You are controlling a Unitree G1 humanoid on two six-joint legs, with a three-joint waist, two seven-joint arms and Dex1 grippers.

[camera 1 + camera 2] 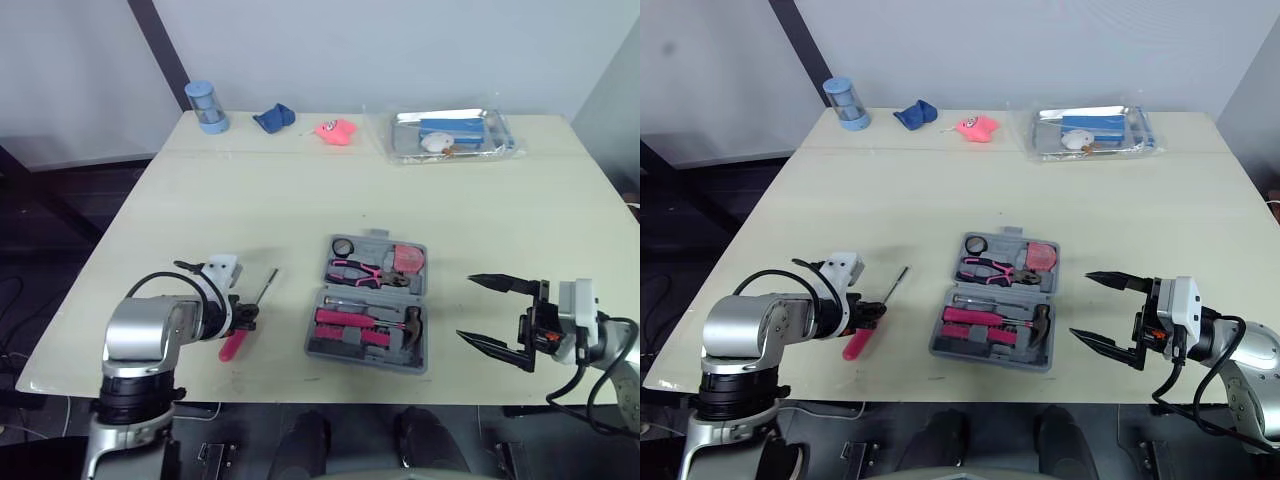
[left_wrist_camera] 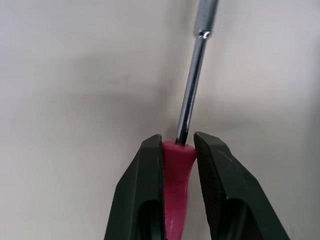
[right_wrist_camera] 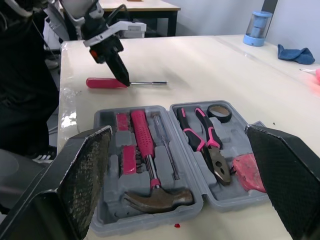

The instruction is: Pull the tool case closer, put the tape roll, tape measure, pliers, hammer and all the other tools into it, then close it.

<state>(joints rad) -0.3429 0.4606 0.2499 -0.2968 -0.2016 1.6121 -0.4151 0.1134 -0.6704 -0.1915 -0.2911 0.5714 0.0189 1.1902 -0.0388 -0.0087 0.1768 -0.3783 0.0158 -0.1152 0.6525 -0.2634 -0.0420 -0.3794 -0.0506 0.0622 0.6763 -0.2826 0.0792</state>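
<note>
I take this place for a robot test room or a lab, not a home. I see one plain pale table (image 1: 300,200) before bare white walls (image 1: 400,50), with a dark slanted beam (image 1: 160,50). Along its far edge lie odd props: a blue canister (image 1: 206,107), a blue cloth (image 1: 273,118), a pink item (image 1: 336,131) and a clear plastic tray (image 1: 450,135). A second table (image 3: 145,6) stands behind.

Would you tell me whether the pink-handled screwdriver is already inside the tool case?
No, the screwdriver lies on the table left of the tool case, gripped by the left gripper.
</note>
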